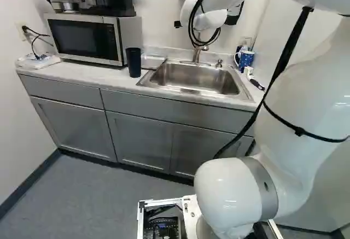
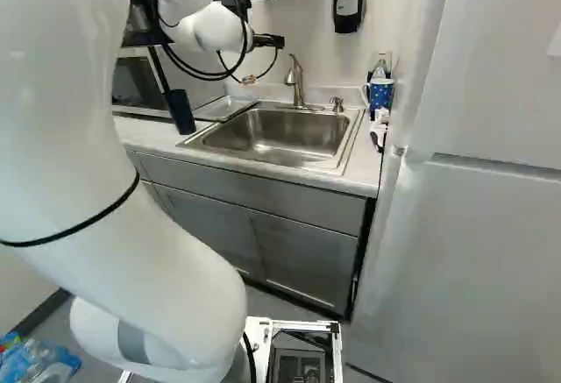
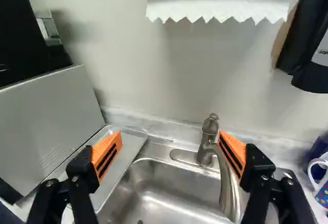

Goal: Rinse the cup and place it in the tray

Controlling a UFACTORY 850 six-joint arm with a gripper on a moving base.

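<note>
The cup [image 1: 133, 63] stands toward the tabletop's [image 1: 98, 74] front edge, left of the sink [image 1: 191, 76]; we hold our claw [image 2: 250, 79] wide open, facing the faucet [image 2: 295, 81].

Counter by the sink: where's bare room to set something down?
Free: the front strip of counter between plastic bag and dark cup; the visible tray between microwave and sink; the sink basin. Crowded: beyond the sink, with blue mug and bottle; around the faucet, with open jaws close.
</note>
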